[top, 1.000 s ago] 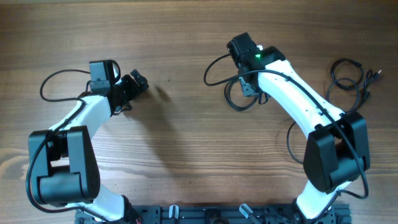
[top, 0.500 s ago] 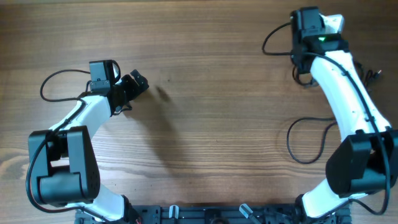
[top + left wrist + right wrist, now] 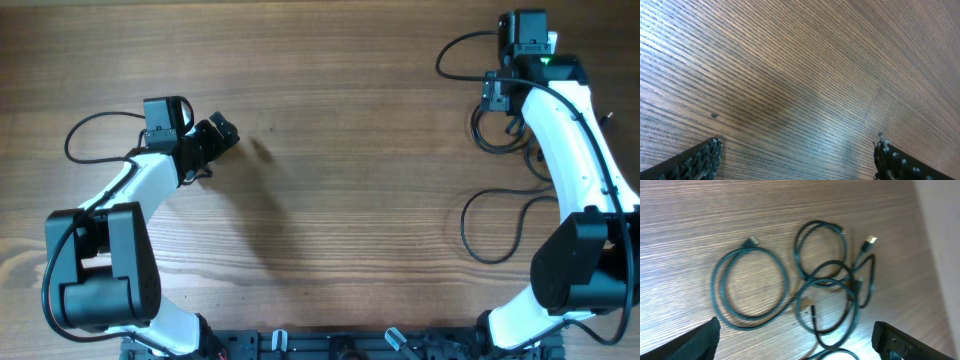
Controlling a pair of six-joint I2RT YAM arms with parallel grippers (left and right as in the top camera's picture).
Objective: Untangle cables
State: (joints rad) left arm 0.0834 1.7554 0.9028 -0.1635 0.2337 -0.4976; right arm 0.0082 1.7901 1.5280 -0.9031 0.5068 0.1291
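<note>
Several thin black cables (image 3: 830, 280) lie in overlapping loops on the wooden table in the right wrist view. A separate round loop (image 3: 716, 287) lies to their left, and a small plug (image 3: 869, 241) shows at the upper right. My right gripper (image 3: 795, 347) hangs open well above them, with nothing between its fingers. From overhead it (image 3: 505, 95) is at the far right, and a cable loop (image 3: 482, 132) shows beside the arm. My left gripper (image 3: 215, 133) stands open over bare wood at the left and holds nothing (image 3: 795, 162).
The arms' thicker black wires curl beside each arm, one at the left (image 3: 85, 130) and one at the right (image 3: 470, 225). The table's right edge (image 3: 935, 255) runs close to the cables. Both arm bases stand at the near edge.
The right arm has swung from the table's middle to the far right with a cable in its shut gripper. It has now opened, and the cable lies on the table. The left arm has not moved.
</note>
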